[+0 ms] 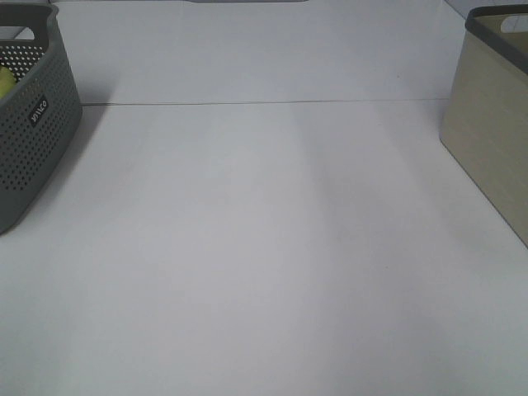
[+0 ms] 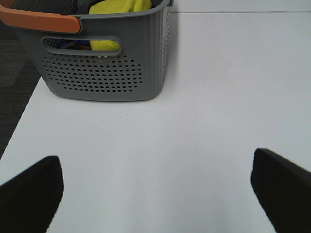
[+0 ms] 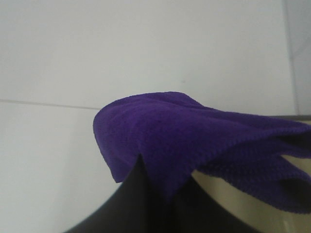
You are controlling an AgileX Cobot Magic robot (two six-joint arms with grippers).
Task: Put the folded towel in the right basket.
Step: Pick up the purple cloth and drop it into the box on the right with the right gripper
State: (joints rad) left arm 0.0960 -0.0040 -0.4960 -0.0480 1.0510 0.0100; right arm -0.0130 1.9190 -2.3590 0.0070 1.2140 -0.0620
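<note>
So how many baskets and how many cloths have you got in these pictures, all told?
Baskets: 2 (grey basket, beige basket)
Cloths: at least 3 (purple towel, yellow and dark blue cloths inside the grey basket)
Total: at least 5
More may lie hidden deeper in the grey basket.

the table (image 1: 264,247) fills the frame in the high view. a perforated basket (image 1: 33,124) stands on it at the upper left edge, a right basket (image 1: 495,124) at the upper right edge, well apart. a seam (image 1: 264,102) crosses the upper part from one to the other. in the left wrist view, a cloth (image 2: 119,7) lies in the perforated basket, beyond the spread left gripper (image 2: 156,191). the folded towel (image 3: 194,131) is pinched in the right gripper (image 3: 155,194), above the table and beside the right basket's rim.
</note>
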